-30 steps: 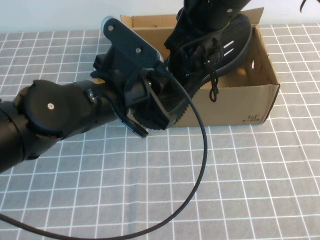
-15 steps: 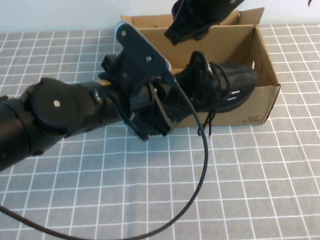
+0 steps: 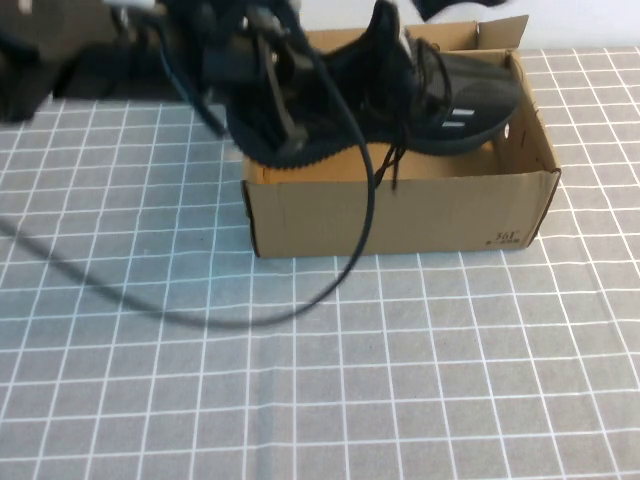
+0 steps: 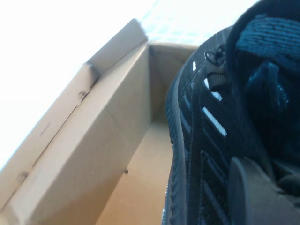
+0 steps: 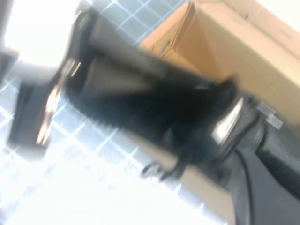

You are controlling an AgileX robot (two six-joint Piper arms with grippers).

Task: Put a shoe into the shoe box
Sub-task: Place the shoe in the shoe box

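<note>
Your left hand [image 3: 262,85], clamped on the shoe's [image 3: 440,90] heel, holds it lengthwise over the shoe box [image 3: 400,215], toe right; the right hand, closed and empty, sits just out of frame.

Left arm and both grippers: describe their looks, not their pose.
The left arm is black and bulky, blurred at the upper left of the high view. A thin black cable loops from it across the grey checked table. The left gripper is black too, with dark fingers. The right gripper shows only as a black shape at the top edge.
</note>
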